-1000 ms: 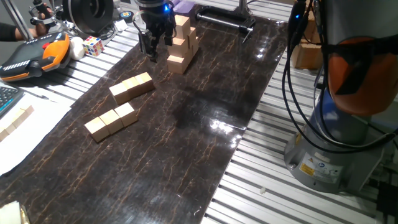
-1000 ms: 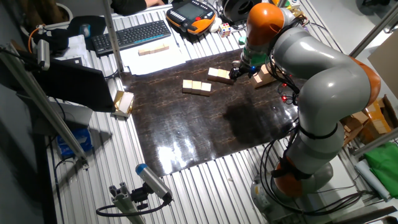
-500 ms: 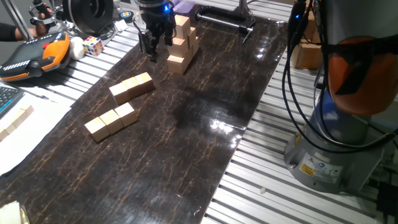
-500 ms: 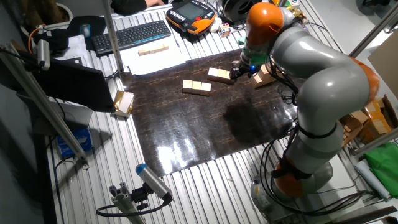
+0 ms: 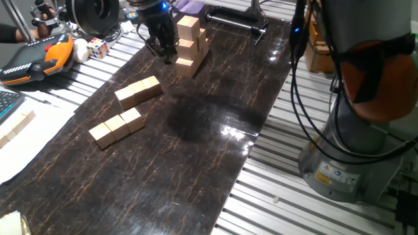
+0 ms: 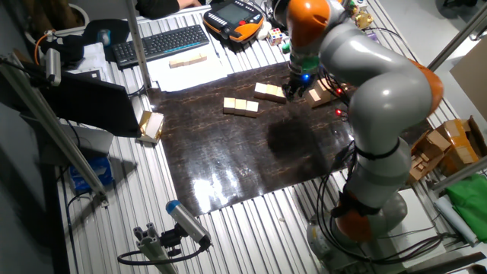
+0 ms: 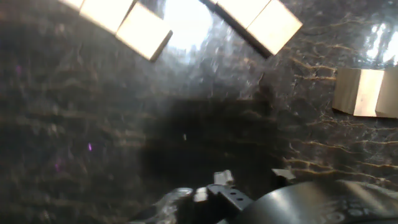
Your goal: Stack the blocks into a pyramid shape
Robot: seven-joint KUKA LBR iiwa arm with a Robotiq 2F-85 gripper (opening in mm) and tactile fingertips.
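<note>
The dark marbled mat [image 5: 196, 130] has wide bare room on its near half. The pyramid [image 5: 189, 44] stands by its far edge; two rows of blocks [image 5: 138, 91] [image 5: 116, 127] lie near the left edge. The gripper [image 5: 163, 51] hangs just left of the pyramid, holding nothing visible; it stands not quite half open.

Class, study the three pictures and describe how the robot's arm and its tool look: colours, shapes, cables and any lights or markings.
The arm is thick and rounded, with light grey shells and orange joint bands. Black cables hang in loops beside it. Its grey base carries a yellow warning sticker. The tool is small, black and two-fingered, and a blue light glows just above it.
</note>
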